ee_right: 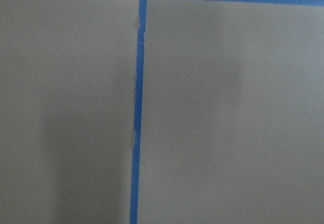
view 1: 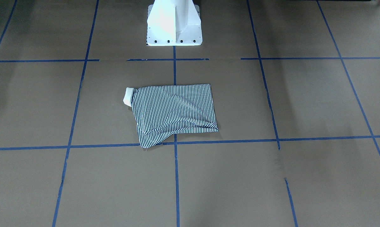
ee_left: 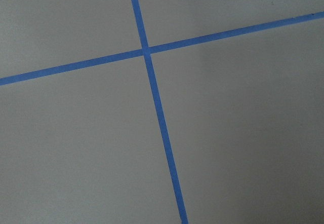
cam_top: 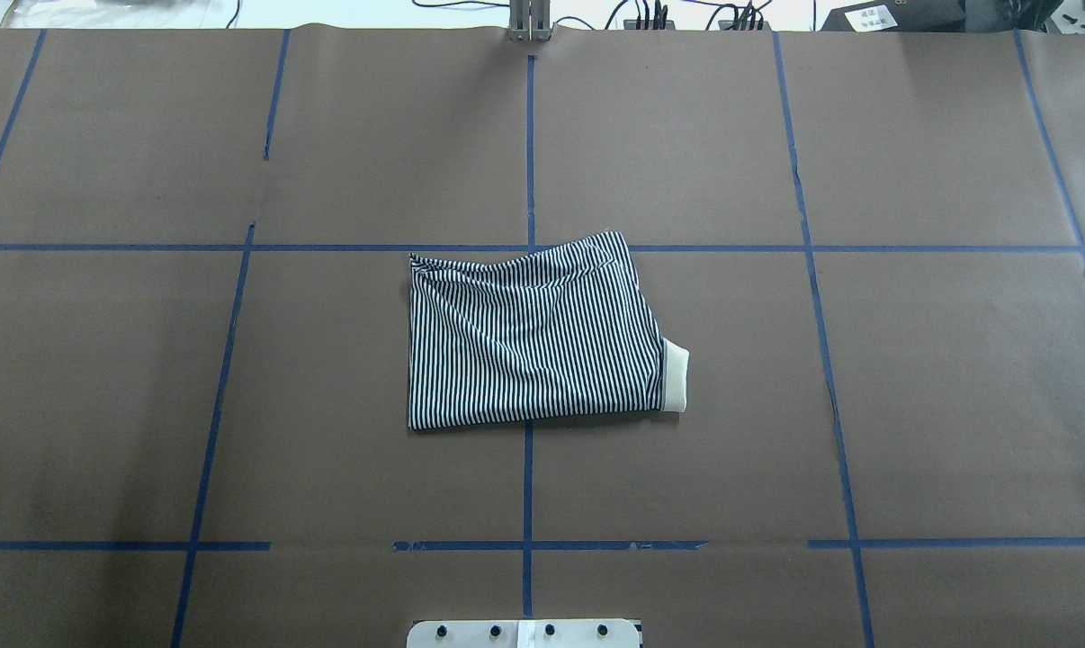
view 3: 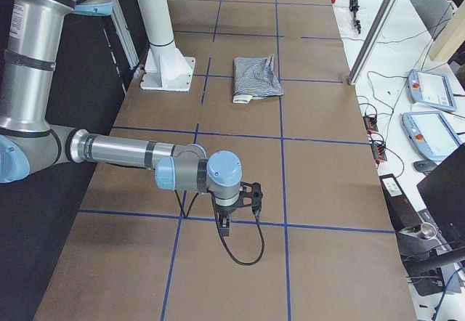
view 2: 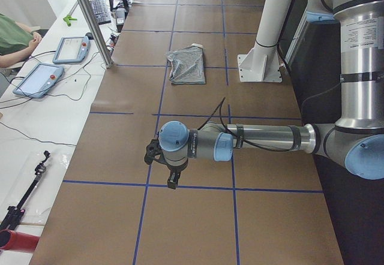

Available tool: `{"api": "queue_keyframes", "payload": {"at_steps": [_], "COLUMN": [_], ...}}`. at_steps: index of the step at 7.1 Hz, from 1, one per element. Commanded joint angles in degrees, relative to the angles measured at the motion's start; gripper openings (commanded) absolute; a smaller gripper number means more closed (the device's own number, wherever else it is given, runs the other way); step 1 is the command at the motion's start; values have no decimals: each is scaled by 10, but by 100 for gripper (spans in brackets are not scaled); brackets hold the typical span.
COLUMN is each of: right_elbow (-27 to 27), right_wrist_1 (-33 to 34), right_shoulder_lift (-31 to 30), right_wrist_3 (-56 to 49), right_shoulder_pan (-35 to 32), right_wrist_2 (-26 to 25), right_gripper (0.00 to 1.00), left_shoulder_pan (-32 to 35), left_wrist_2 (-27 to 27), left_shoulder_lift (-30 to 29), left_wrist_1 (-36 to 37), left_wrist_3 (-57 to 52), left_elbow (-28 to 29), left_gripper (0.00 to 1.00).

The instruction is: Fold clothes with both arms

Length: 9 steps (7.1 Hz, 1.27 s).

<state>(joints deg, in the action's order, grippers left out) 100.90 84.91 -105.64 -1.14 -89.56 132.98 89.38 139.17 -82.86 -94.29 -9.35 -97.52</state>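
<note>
navy-and-white striped shirt (cam_top: pixel 533 337), cream collar (cam_top: pixel 677 379), brown table (cam_top: pixel 956 405), blue tape grid (cam_top: pixel 527 486)

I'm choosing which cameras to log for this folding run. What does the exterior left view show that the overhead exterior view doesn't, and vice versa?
Only exterior left: the left arm stretched over the table, its gripper well away from the shirt, the white pedestal's column, control pendants on a side bench and a person's green sleeve. Clearer overhead: the shirt's cream collar at its right edge. Both: the folded striped shirt on the brown table with blue tape lines.
</note>
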Motion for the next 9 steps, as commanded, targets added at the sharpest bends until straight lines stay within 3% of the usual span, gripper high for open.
{"api": "queue_keyframes", "payload": {"at_steps": [1, 6, 9], "right_elbow": [0, 0, -1], "right_wrist_1": [-1, -3, -3], "right_shoulder_lift": [0, 0, -1], "right_wrist_3": [0, 0, 0], "right_shoulder_pan": [0, 0, 0], "right_wrist_2": [0, 0, 0], "right_gripper": [100, 100, 100], "left_shoulder_pan": [1, 2, 2], "left_wrist_2": [-2, -92, -94], "left_shoulder_lift": [-3, -5, 2], "left_wrist_1": [-2, -5, -4], "left_wrist_3": [0, 1, 2], "left_elbow": [0, -34, -43], "left_gripper": [100, 100, 100]}}
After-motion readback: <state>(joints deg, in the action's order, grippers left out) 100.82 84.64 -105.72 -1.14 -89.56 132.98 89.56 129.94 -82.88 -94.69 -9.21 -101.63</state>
